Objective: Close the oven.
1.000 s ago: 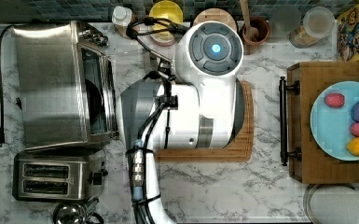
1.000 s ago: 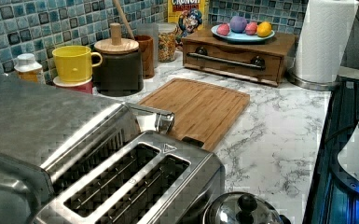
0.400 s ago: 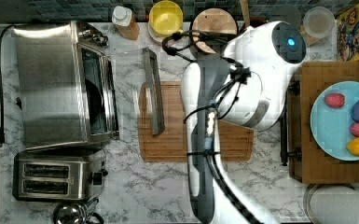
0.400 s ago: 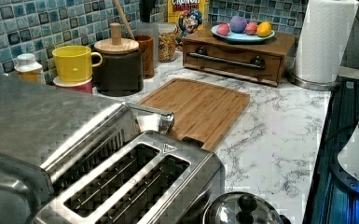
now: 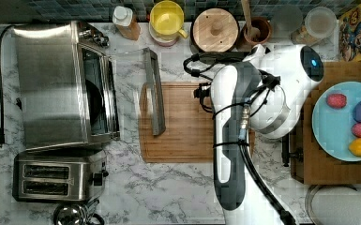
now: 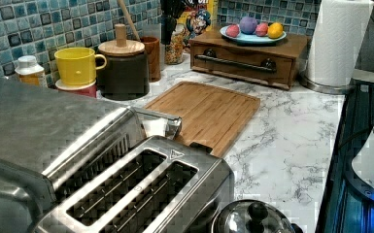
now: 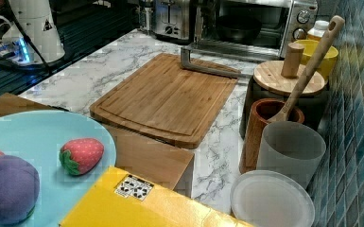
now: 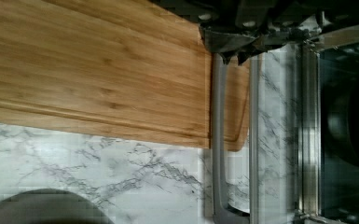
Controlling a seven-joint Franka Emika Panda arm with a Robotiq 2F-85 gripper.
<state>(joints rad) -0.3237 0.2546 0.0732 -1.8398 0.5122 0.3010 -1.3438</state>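
Clearly the large boxy stainless-steel toaster oven (image 5: 61,84) is open: its glass door (image 5: 131,89) lies flat, and the long metal bar handle (image 5: 154,91) rests over the near edge of the rectangular wooden cutting board (image 5: 187,122). To close it well, the gripper (image 8: 242,35), hovering well above the handle and off to one side, should hook under the bar and sweep it up in an arc away from the board toward the oven's dark cavity (image 7: 246,26), where a dark pan sits. Its jaws stand almost closed.
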